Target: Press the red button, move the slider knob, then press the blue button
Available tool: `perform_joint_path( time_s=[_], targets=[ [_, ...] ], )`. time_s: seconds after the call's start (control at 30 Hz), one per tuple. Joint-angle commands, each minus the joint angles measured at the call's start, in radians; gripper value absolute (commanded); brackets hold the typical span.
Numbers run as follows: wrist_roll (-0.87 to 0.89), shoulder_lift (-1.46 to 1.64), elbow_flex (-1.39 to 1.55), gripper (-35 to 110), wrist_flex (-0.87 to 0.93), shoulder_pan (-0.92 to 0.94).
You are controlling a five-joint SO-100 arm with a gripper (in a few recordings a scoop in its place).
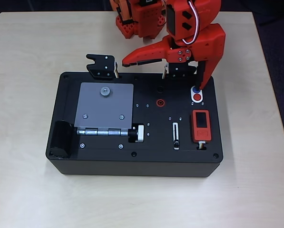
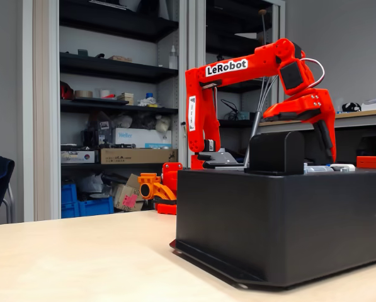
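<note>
Black box (image 2: 282, 220) edge; end effector (image 1: 163, 71) agape.

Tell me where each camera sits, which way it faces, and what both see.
Overhead view: above the table, looking straight down on the black box with the blue button and red button; the orange arm enters from the top, end effector open.
Fixed view: low at table height, facing the box's side, shelves behind; the whole arm shows.
Shared: box, arm, table.
</note>
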Motion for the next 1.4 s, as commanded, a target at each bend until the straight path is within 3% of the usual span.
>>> perform_joint_path(
  time_s=[0.0, 1.37],
  targets=[
    [0.008, 0.049, 0.017, 91, 0.003, -0.006],
    [0.005, 0.072, 0.123, 91, -0.077, -0.009]
  ],
)
